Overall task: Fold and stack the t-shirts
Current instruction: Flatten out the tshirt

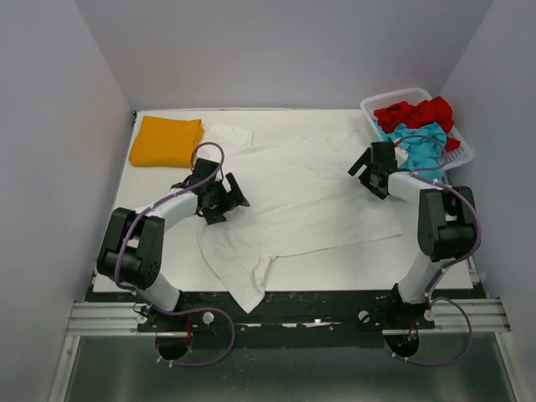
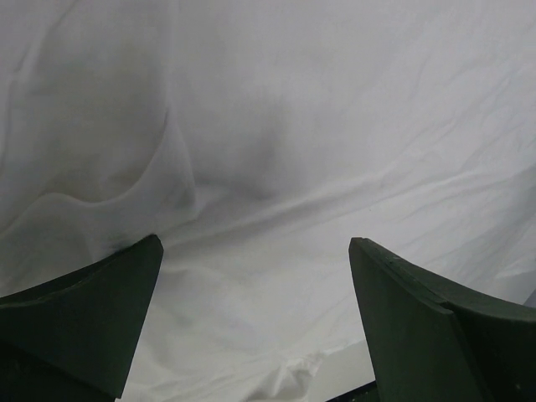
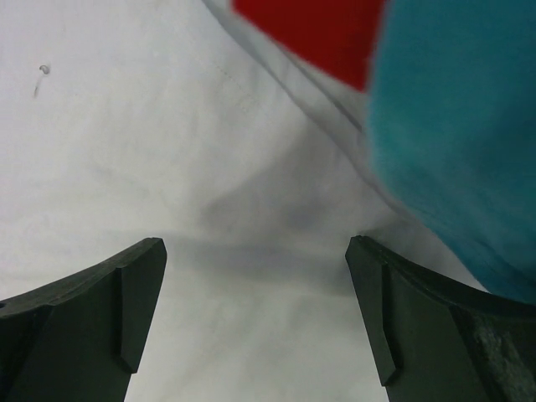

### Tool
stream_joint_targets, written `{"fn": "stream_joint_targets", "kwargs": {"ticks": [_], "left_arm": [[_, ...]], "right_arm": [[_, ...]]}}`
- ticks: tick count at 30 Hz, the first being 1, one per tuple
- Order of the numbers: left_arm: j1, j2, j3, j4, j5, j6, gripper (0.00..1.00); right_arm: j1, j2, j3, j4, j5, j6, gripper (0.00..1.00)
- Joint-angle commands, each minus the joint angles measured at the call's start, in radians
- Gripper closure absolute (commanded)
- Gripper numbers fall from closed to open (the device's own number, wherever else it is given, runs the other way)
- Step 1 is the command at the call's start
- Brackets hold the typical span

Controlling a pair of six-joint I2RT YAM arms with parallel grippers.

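Note:
A white t-shirt (image 1: 301,197) lies spread and wrinkled across the middle of the table, one part hanging over the near edge. An orange-yellow t-shirt (image 1: 167,141) lies folded at the back left. Red (image 1: 414,112) and teal (image 1: 419,144) t-shirts are heaped in a white basket (image 1: 459,153) at the back right. My left gripper (image 1: 224,199) hovers open over the white shirt's left edge; white cloth (image 2: 276,167) fills its wrist view. My right gripper (image 1: 366,172) hangs open over the shirt's right end, beside the basket, with teal cloth (image 3: 461,126) and red cloth (image 3: 314,33) close by.
The white walls close in the table on the left, back and right. A black rail (image 1: 318,301) runs along the near edge between the arm bases. Bare tabletop (image 1: 159,188) shows left of the white shirt.

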Motion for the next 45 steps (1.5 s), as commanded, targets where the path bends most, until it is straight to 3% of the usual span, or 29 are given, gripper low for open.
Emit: {"fn": "stream_joint_targets", "kwargs": {"ticks": [1, 10, 16, 20, 23, 28, 32, 35, 38, 41, 45], "left_arm": [[0.008, -0.109, -0.126, -0.135, -0.046, -0.026, 0.02], [0.008, -0.408, -0.224, -0.325, -0.211, -0.080, 0.01], [0.008, -0.507, -0.101, -0.336, -0.281, -0.087, 0.01], [0.007, -0.379, 0.034, -0.177, -0.122, -0.012, 0.01], [0.007, -0.166, 0.199, -0.124, -0.049, 0.048, 0.01], [0.002, 0.156, 0.464, -0.160, 0.017, 0.106, 0.01], [0.018, 0.330, 0.655, -0.376, -0.086, 0.154, 0.01], [0.064, 0.341, 0.618, -0.408, -0.082, 0.180, 0.02], [0.132, 0.293, 0.540, -0.386, 0.045, 0.224, 0.02], [0.169, 0.283, 0.565, -0.523, -0.127, 0.260, 0.01], [0.250, 0.217, 0.468, -0.544, -0.187, 0.278, 0.01]], "right_arm": [[-0.030, -0.037, -0.109, -0.205, 0.093, 0.059, 0.00], [-0.029, -0.243, -0.221, -0.193, 0.097, 0.006, 0.00], [-0.021, -0.381, -0.200, -0.114, -0.038, -0.109, 0.00], [0.042, -0.412, -0.180, -0.039, -0.126, -0.176, 0.00], [0.097, -0.359, -0.156, 0.024, -0.180, -0.203, 0.00], [0.107, -0.268, -0.139, 0.076, -0.197, -0.173, 0.00], [0.107, -0.233, -0.128, 0.077, -0.155, -0.157, 0.00], [0.108, -0.204, -0.117, 0.058, -0.105, -0.148, 0.00], [0.107, -0.176, -0.100, 0.023, -0.074, -0.144, 0.00], [0.106, -0.168, -0.093, 0.003, -0.049, -0.135, 0.00], [0.102, -0.179, -0.090, -0.017, 0.003, -0.126, 0.00]]}}
